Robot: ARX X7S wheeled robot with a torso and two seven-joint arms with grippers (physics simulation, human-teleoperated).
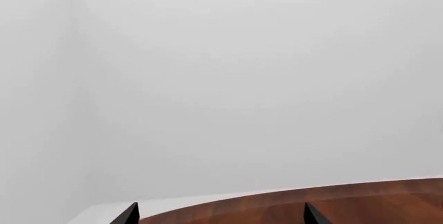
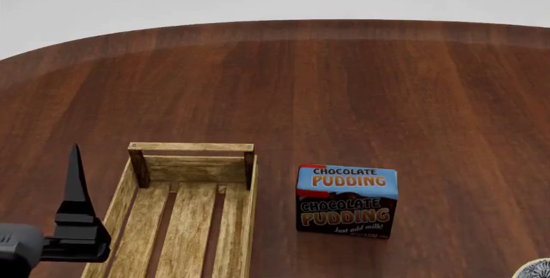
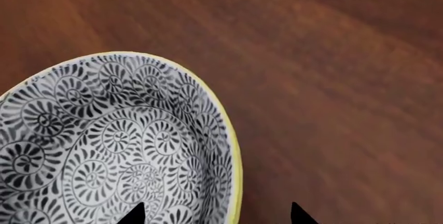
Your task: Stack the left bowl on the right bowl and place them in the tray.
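**Black Fingers, Grey Housing: The Robot's Visible Parts**

In the head view, the left gripper (image 2: 76,181) shows a tall, slim black finger that narrows to a sharp point. Its base widens into a stepped, blocky black mount with angular facets. That mount joins a rounded dark grey housing at the frame's corner.

In the left wrist view, two black fingers (image 1: 128,214) appear only as small pointed wedges. In the right wrist view, the right gripper (image 3: 216,216) likewise shows just two matte black triangular tips. No cables, screws or markings can be made out.
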